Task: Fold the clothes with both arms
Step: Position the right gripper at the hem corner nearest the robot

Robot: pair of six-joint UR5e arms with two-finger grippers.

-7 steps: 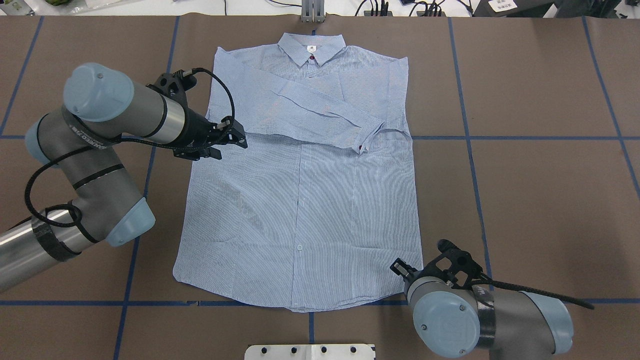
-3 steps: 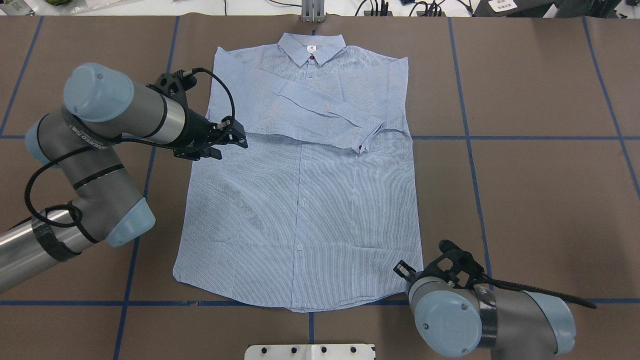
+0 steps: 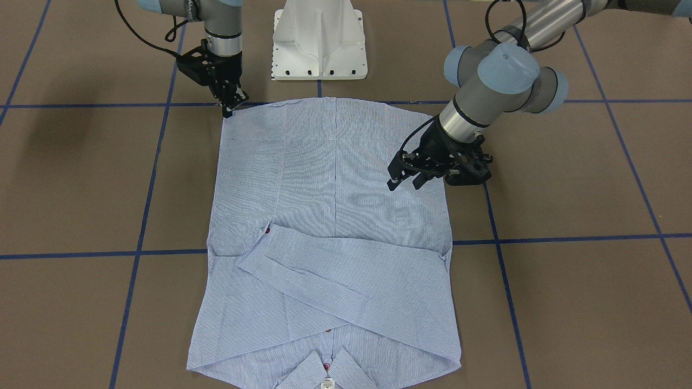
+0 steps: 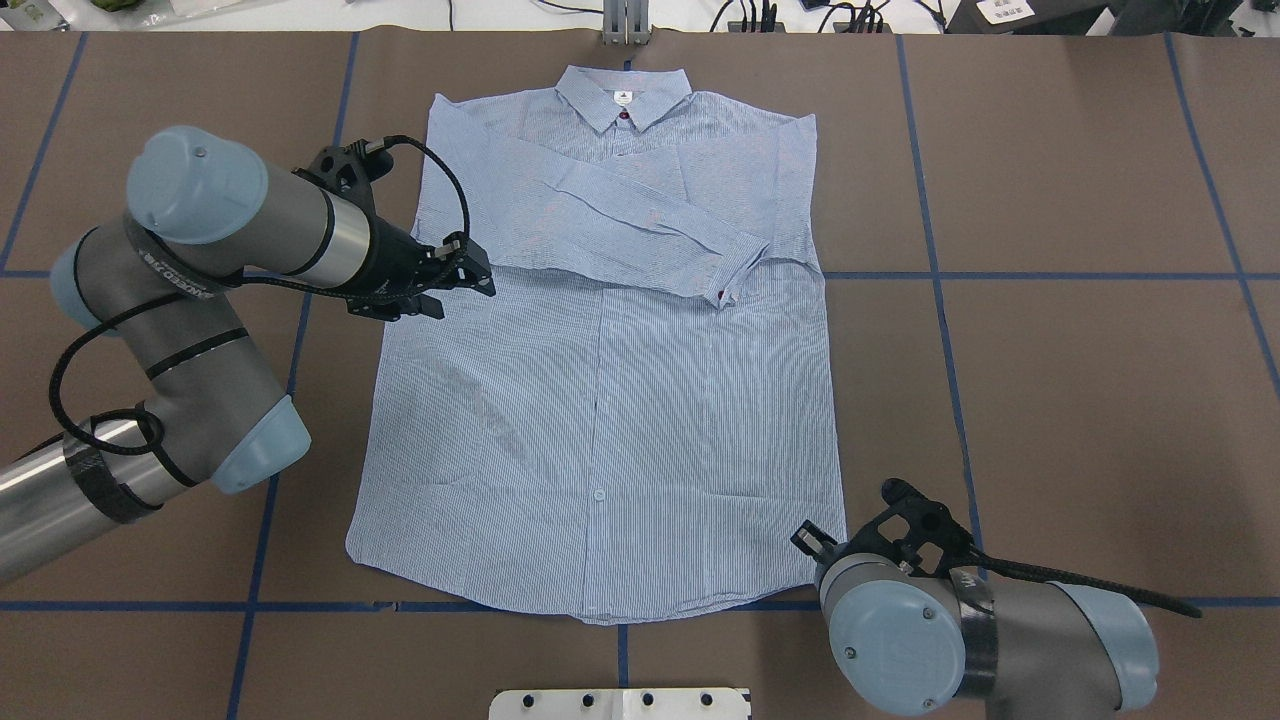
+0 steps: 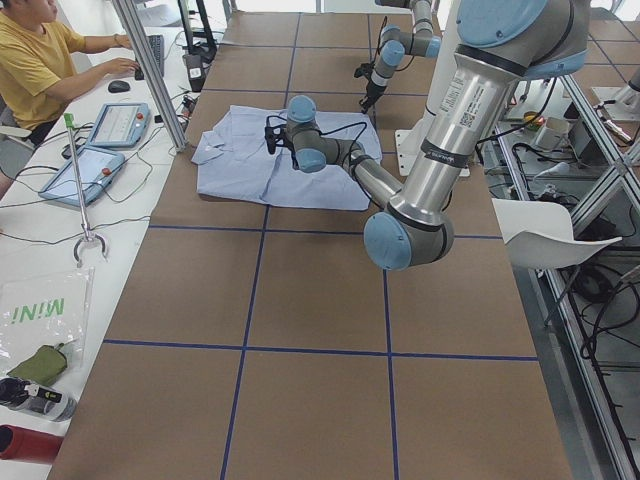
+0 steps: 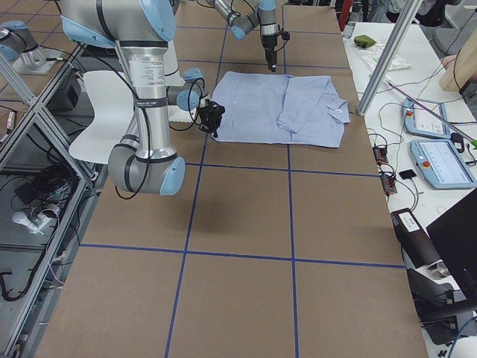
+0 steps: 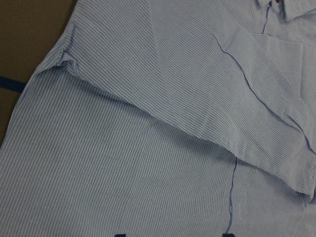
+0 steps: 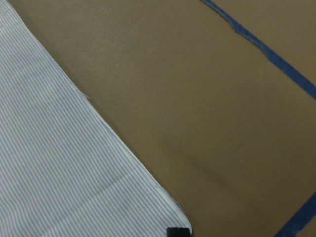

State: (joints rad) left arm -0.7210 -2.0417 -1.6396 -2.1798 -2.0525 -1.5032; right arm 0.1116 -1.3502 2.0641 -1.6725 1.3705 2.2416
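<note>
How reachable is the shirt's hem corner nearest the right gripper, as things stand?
Likely yes: the right gripper hangs right at that hem corner of the shirt, with only bare table beside it.

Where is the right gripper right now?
The right gripper is upper left in the front-facing view, tips at the shirt's hem corner, left of the white pedestal base.

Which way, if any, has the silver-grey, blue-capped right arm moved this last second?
Yes, slightly: overhead, the right arm drifted rightward, against the blue tape line.
</note>
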